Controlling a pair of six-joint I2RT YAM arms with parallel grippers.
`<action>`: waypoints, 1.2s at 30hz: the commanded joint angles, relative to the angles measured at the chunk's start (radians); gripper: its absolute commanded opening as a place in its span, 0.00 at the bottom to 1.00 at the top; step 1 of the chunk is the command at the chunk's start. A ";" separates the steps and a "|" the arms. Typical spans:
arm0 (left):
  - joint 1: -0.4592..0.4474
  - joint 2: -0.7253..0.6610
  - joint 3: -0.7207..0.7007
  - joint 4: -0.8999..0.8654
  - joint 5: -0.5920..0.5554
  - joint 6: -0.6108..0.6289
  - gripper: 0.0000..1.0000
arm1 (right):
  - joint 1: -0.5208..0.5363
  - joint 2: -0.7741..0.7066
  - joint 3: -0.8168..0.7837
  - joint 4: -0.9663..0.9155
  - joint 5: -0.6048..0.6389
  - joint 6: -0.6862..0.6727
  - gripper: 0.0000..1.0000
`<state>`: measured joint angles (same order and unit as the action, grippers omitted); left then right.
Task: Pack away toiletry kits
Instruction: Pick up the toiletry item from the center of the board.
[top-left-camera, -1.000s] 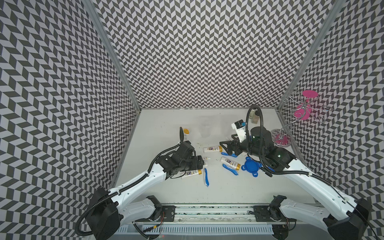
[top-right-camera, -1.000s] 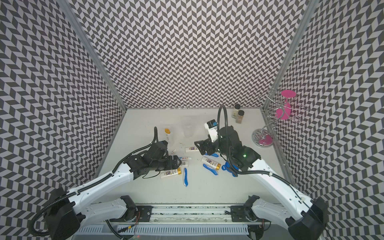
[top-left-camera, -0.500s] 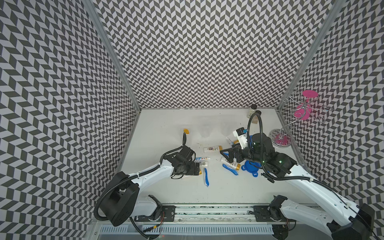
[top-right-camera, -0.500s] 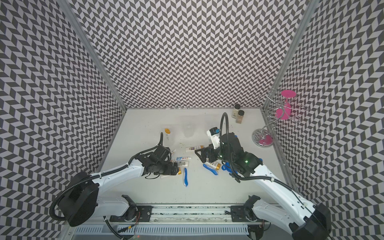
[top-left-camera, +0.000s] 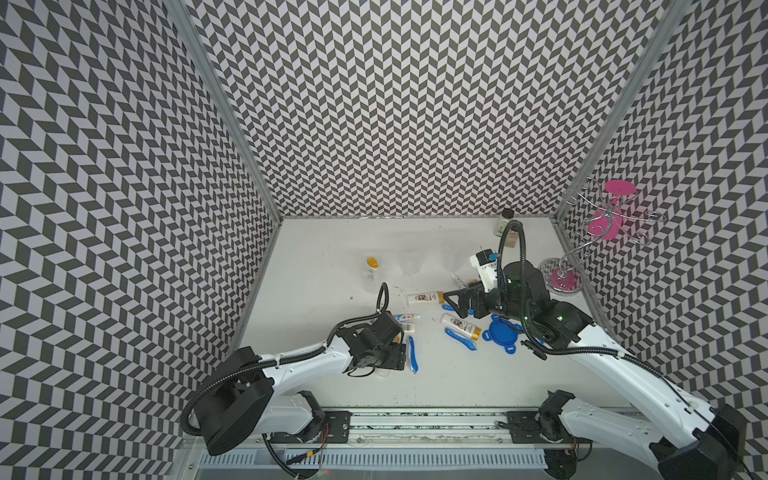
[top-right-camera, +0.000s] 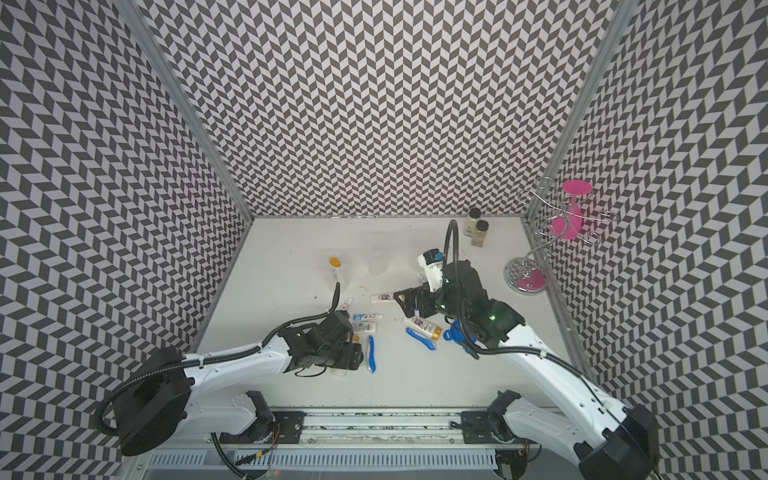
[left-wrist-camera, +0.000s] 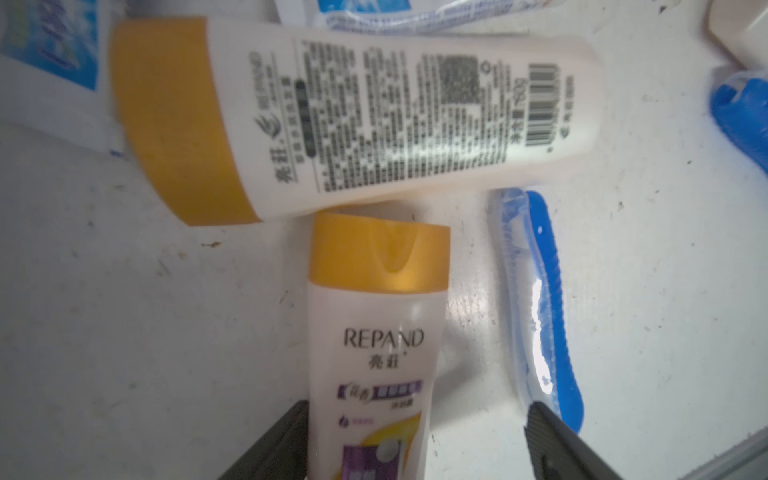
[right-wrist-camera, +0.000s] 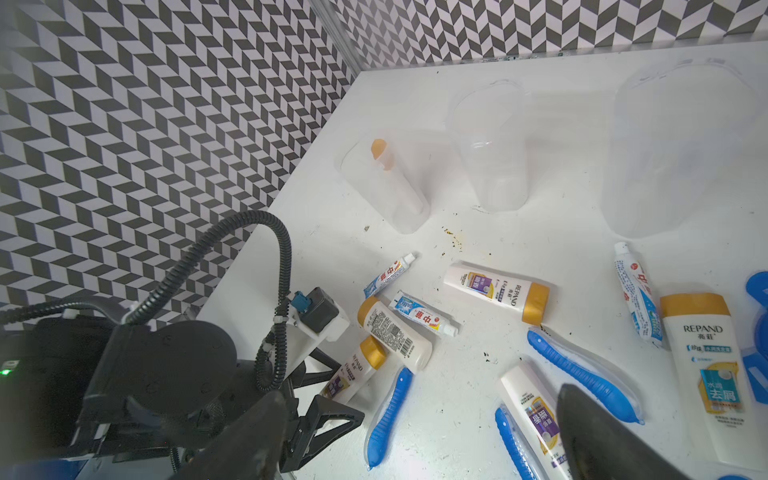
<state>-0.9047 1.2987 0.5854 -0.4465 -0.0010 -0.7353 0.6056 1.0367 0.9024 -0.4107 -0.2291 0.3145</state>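
My left gripper (top-left-camera: 392, 359) (left-wrist-camera: 417, 409) is low over the table, open, straddling a white tube with a gold cap (left-wrist-camera: 374, 353) (right-wrist-camera: 357, 368). The tube lies on the table against one finger, with a gap to the other. A second gold-capped tube (left-wrist-camera: 374, 112) lies crosswise just past its cap, and a blue toothbrush (top-left-camera: 412, 355) (left-wrist-camera: 540, 311) lies beside it. My right gripper (top-left-camera: 455, 303) (right-wrist-camera: 419, 399) hangs open and empty above more tubes (top-left-camera: 459, 326), toothpaste (top-left-camera: 405, 318) and a blue lid (top-left-camera: 500, 332). Clear cups (right-wrist-camera: 494, 153) stand behind; one (right-wrist-camera: 390, 183) holds a tube.
Two black-capped spice jars (top-right-camera: 478, 232) stand at the back right. A wire stand with pink discs (top-left-camera: 602, 224) is by the right wall. Patterned walls close in the table on three sides. Another toothbrush (top-left-camera: 459, 338) lies under my right arm.
My left gripper has drawn back toward the front edge and come down around the gold-capped tube, its jaws narrowing a little. The right gripper dropped slightly and stays wide.
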 joint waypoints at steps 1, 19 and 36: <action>-0.071 0.053 -0.021 -0.127 -0.087 -0.098 0.76 | -0.003 -0.016 0.014 0.017 0.018 0.001 1.00; -0.193 0.061 -0.034 -0.168 -0.140 -0.215 0.22 | -0.017 -0.044 -0.046 -0.002 -0.003 0.025 1.00; -0.012 -0.485 0.098 -0.011 -0.025 0.092 0.00 | -0.012 -0.122 -0.250 0.294 -0.554 0.093 1.00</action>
<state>-0.9432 0.8597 0.6453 -0.5411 -0.0856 -0.7528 0.5922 0.9360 0.6724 -0.3370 -0.5884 0.3542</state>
